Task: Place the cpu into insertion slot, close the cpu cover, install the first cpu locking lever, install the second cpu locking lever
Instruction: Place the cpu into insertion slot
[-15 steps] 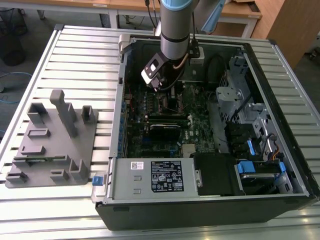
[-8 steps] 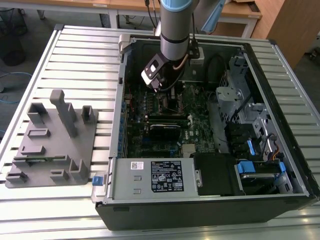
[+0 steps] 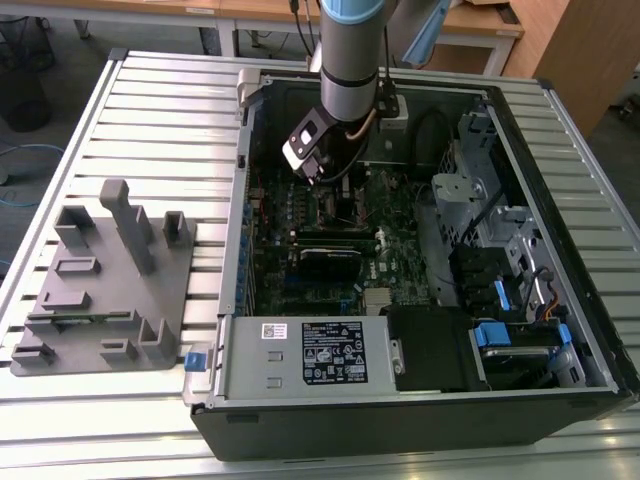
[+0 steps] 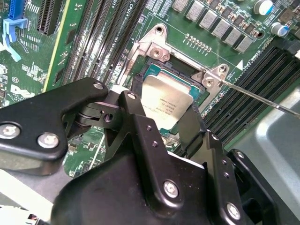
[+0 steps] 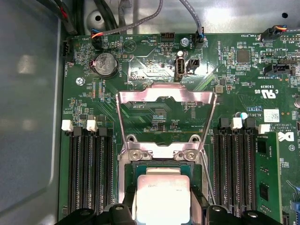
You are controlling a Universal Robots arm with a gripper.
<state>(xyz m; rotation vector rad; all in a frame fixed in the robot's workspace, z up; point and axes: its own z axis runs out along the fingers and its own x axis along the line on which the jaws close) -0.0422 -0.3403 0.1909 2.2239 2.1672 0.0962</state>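
The cpu (image 4: 164,101) shows its dull silver face between my gripper's (image 4: 164,117) two black fingers (image 4: 136,112), which press on its opposite edges. It sits at the insertion slot (image 4: 182,69), level with the black frame; whether it is fully seated I cannot tell. The cpu (image 5: 161,194) also shows in the first wrist view, with the gripper (image 5: 161,213) flanking it. The cpu cover (image 5: 166,96) stands open, folded back from its hinge. A thin locking lever (image 4: 262,99) sticks out beside the socket, unlatched. In the exterior view the gripper (image 3: 325,172) reaches down into the computer case.
Black memory slots (image 5: 89,168) run along both sides of the socket. A coin battery (image 5: 105,64) and cables (image 5: 194,21) lie beyond the cover. The case walls (image 3: 240,200), a power supply (image 3: 330,355) and drive cages (image 3: 500,260) ring the board. A grey fixture (image 3: 110,280) rests outside.
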